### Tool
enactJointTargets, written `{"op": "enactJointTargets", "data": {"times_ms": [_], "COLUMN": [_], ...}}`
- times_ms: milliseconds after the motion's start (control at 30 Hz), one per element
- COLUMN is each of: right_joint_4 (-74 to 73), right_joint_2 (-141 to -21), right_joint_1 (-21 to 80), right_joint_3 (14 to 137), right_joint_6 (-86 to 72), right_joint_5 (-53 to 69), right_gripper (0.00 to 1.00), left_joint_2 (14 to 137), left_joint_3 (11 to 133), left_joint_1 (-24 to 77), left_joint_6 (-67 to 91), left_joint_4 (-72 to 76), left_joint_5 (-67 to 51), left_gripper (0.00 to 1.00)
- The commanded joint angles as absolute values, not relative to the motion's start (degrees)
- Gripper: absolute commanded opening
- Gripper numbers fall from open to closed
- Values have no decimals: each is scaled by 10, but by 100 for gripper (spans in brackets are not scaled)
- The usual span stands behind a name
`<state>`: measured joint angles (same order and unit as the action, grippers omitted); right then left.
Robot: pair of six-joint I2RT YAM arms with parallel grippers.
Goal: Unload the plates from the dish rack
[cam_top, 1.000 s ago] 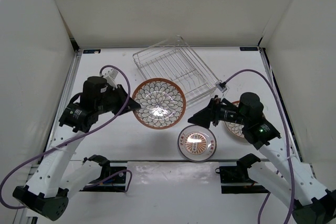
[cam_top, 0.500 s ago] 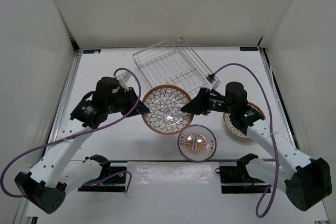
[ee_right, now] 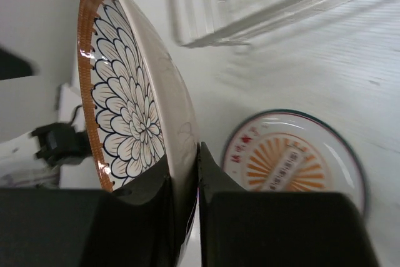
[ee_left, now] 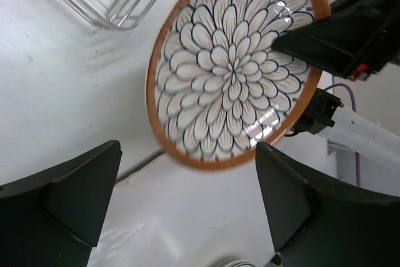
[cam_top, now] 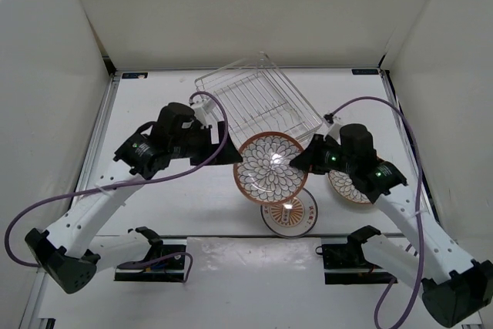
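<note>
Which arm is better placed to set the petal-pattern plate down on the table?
Right. The right gripper is clamped on the rim of the petal-pattern plate, holding it tilted in front of the dish rack. The left gripper stands wide open and grips nothing.

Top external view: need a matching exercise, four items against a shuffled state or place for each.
1. orange-rimmed petal-pattern ceramic plate
2. small pale dark-rimmed plate with orange centre
3. silver wire dish rack
4. left gripper

A. open, holding nothing
B. far side of the table
C. pinched at the rim by the right gripper
D. lying flat on the table

Pairs: 1-C, 2-D, 3-B, 4-A
</note>
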<state>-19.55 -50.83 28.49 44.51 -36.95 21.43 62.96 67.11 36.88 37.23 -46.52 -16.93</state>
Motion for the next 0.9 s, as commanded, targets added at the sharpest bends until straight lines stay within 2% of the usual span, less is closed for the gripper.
{"op": "enactJointTargets", "data": {"times_ms": [0, 133, 333, 633, 867], "right_joint_4": [-300, -337, -354, -310, -294], "right_joint_2": [-465, -423, -417, -423, -367], "right_joint_1": [258, 198, 97, -139, -231], "right_joint_3": [505, 499, 504, 473, 394], "right_joint_6": [-347, -352, -372, -421, -461], "right_joint_5": [101, 25, 20, 134, 120], "right_gripper": [0, 0, 0, 0, 0], "left_joint_2": [616, 605, 578, 530, 498], "left_joint_3": [737, 799, 809, 705, 624], "left_joint_1": [372, 371, 366, 359, 359], "left_joint_6": [305, 248, 194, 157, 142], "left_joint_4": [-529, -619, -734, -742, -709], "left_joint_5": [-140, -91, 52, 140, 196], "left_gripper": [100, 100, 100, 100, 100]}}
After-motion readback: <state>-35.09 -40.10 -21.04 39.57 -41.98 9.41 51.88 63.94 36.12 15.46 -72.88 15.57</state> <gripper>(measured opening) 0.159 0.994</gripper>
